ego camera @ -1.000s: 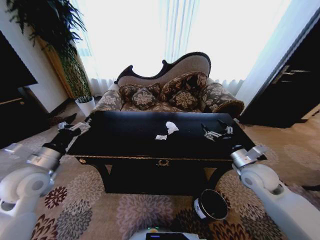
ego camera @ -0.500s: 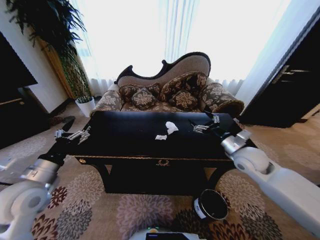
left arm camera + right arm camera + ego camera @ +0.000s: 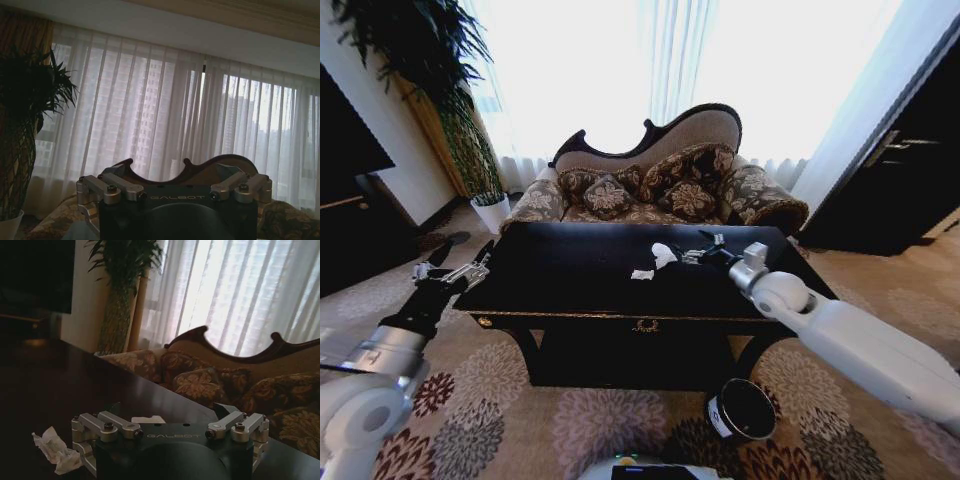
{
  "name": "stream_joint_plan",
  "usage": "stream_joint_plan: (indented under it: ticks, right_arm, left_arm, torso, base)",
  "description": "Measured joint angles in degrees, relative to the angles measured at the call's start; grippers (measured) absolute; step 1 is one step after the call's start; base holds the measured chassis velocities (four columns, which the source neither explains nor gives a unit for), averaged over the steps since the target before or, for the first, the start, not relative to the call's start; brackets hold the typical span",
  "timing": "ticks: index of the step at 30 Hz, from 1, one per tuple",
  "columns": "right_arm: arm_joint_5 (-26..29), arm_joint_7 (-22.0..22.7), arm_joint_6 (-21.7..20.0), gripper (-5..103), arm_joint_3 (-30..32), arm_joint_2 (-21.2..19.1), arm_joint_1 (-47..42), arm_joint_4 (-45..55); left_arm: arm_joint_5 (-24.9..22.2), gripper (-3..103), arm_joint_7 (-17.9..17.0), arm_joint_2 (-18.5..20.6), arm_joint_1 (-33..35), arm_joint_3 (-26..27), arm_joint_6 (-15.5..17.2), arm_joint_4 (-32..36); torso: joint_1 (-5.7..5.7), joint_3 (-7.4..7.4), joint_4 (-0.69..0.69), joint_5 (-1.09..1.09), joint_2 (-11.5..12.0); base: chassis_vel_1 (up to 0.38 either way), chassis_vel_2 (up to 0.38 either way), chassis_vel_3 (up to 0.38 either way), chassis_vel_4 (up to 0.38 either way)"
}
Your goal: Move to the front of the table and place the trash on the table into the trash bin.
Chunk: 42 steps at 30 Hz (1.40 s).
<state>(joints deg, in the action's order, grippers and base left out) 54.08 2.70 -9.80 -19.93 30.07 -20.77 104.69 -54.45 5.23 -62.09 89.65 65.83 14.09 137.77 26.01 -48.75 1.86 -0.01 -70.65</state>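
The glossy black table (image 3: 570,270) stands straight ahead of me. Two pieces of trash lie near its middle: a white crumpled paper (image 3: 663,254) and a smaller white scrap (image 3: 642,274). My right gripper (image 3: 698,250) hovers open over the tabletop, just right of the crumpled paper. In the right wrist view the smaller scrap (image 3: 54,452) lies to one side of the fingers and the crumpled paper (image 3: 147,419) shows between them. My left gripper (image 3: 452,272) is open, off the table's left end. The trash bin (image 3: 741,410) stands on the carpet by the table's front right leg.
A carved patterned sofa (image 3: 660,185) stands right behind the table. A tall plant (image 3: 460,140) in a white pot (image 3: 493,211) is at the back left. Dark furniture stands at the left (image 3: 350,210) and a dark door at the right (image 3: 910,170). Patterned carpet surrounds the table.
My right arm has swung from the table's right end leftward over the top to the crumpled paper. My left arm has drawn back from the table's left corner.
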Motion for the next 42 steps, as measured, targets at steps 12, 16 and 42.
stream_joint_plan:
  ticks: [12, 16, 42]
  right_arm:
    - [4.06, -0.49, -9.74, 100, -11.39, 6.01, 13.74, -5.36]
    - [4.08, -1.11, -11.56, 100, -14.41, 8.6, 16.3, -9.25]
    - [-0.44, -6.93, -13.7, 89, -18.72, 13.37, 20.42, -19.65]
  left_arm:
    - [2.18, 100, -0.37, -1.64, 0.94, 0.88, 0.1, 0.22]
    - [2.14, 100, -0.44, -1.66, 1.13, 1.87, 0.1, 0.2]
    - [1.9, 100, -0.79, -0.02, -1.69, 0.16, 0.04, -3.8]
  torso:
    - [0.0, 0.0, -0.01, 0.0, 0.0]
    - [0.0, 0.0, 0.0, 0.0, 0.0]
    - [0.0, 0.0, 0.0, 0.0, -0.01]
  base:
    - [0.0, 0.0, 0.0, 0.0]
    - [0.0, 0.0, 0.0, 0.0]
    - [0.0, 0.0, 0.0, 0.0]
